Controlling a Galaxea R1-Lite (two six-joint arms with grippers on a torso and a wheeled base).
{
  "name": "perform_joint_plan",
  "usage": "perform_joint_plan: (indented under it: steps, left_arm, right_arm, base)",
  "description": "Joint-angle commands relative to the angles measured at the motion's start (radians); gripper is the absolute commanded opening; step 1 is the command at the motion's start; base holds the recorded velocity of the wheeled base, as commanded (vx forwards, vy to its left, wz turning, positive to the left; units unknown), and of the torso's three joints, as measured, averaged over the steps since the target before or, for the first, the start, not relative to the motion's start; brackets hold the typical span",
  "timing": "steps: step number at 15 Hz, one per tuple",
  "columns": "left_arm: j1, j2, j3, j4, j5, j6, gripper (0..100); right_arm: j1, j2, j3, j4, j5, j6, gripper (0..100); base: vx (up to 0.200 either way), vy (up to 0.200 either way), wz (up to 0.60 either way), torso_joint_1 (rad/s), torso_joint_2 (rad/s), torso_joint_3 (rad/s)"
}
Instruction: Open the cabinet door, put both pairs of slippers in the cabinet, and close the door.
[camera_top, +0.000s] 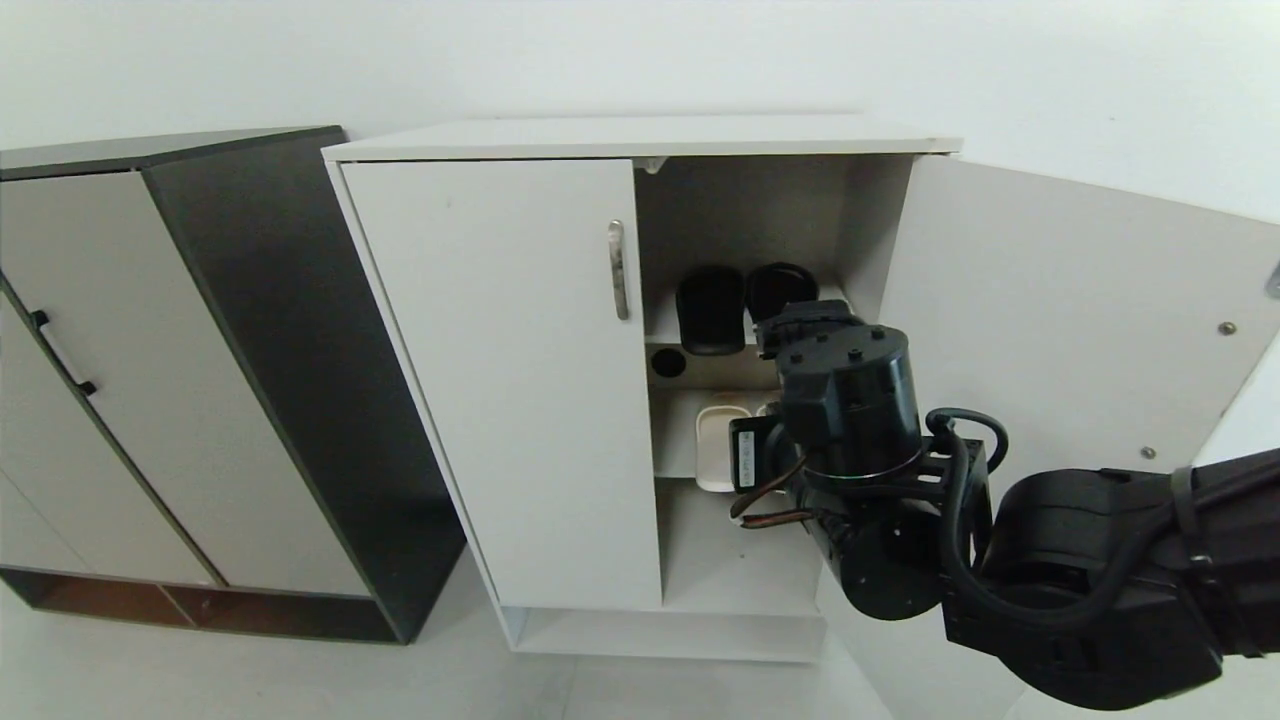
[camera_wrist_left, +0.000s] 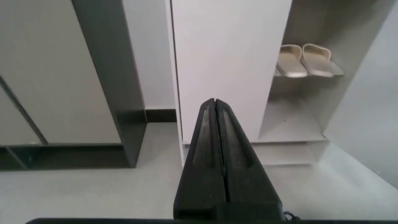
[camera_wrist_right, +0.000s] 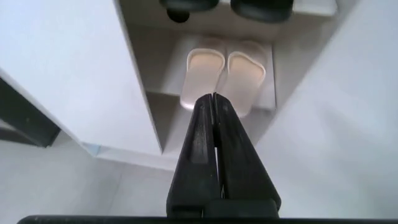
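The white cabinet (camera_top: 640, 135) has its right door (camera_top: 1060, 330) swung open and its left door (camera_top: 510, 370) shut. A black pair of slippers (camera_top: 740, 300) lies on the upper shelf. A cream pair of slippers (camera_wrist_right: 225, 71) lies on the middle shelf, also seen as the cream pair (camera_wrist_left: 308, 60) in the left wrist view. My right gripper (camera_wrist_right: 214, 99) is shut and empty, held in front of the open compartment just short of the cream pair. My left gripper (camera_wrist_left: 215, 102) is shut and empty, low before the left door.
A grey and dark cabinet (camera_top: 150, 370) stands to the left of the white one, its doors shut. The open right door juts out toward me beside my right arm (camera_top: 1000, 540). Pale floor (camera_wrist_left: 93, 186) lies in front of both cabinets.
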Motion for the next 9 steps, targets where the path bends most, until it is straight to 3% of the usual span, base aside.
perform_joint_plan:
  steps: [1, 9]
  left_arm:
    - [0.000, 0.001, 0.000, -0.001, 0.000, 0.000, 0]
    - [0.000, 0.001, 0.000, -0.001, 0.000, -0.002, 0]
  right_arm:
    - [0.000, 0.005, 0.001, -0.001, 0.000, 0.000, 0]
    - [-0.028, 0.059, 0.010, -0.080, 0.002, -0.001, 0]
  base:
    - [-0.200, 0.000, 0.00, 0.002, 0.00, -0.002]
    - [-0.200, 0.000, 0.00, 0.001, 0.00, 0.002]
